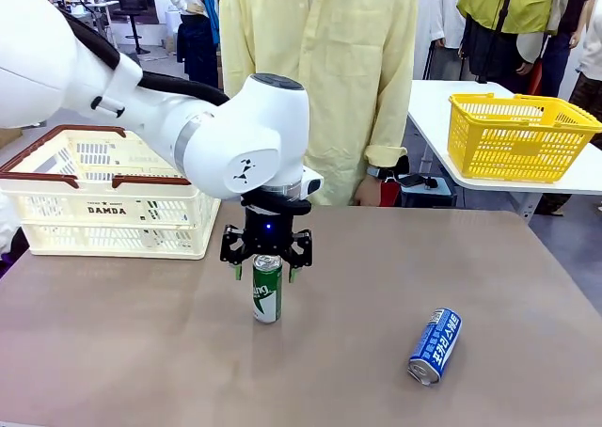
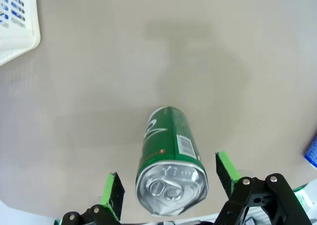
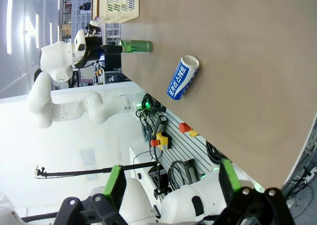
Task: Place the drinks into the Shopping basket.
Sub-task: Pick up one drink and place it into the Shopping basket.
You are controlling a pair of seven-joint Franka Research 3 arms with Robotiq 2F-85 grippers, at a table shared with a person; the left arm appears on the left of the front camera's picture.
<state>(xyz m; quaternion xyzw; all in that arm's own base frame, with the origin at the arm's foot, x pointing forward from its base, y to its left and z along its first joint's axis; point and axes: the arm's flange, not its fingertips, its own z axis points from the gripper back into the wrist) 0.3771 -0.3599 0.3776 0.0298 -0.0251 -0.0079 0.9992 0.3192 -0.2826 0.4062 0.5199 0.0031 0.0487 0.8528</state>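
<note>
A green-and-white can (image 1: 267,293) stands upright mid-table. My left gripper (image 1: 266,258) is lowered over its top, open, with a green pad on each side. In the left wrist view the can (image 2: 171,150) sits between the fingertips (image 2: 113,191) with a small gap on both sides. To the right, a blue-and-white can (image 1: 435,345) lies on its side near the front. The cream Shopping basket (image 1: 103,222) marked DAMDA stands at the back left. My right gripper (image 3: 172,183) is open and holds nothing, off the table's side; its view shows the blue can (image 3: 182,77) and green can (image 3: 136,46).
A person in a yellow shirt (image 1: 329,70) stands at the far edge, hands down. A yellow mesh basket (image 1: 517,137) rests on a separate white table at the back right. Bare tabletop lies between the two cans and in front of the cream basket.
</note>
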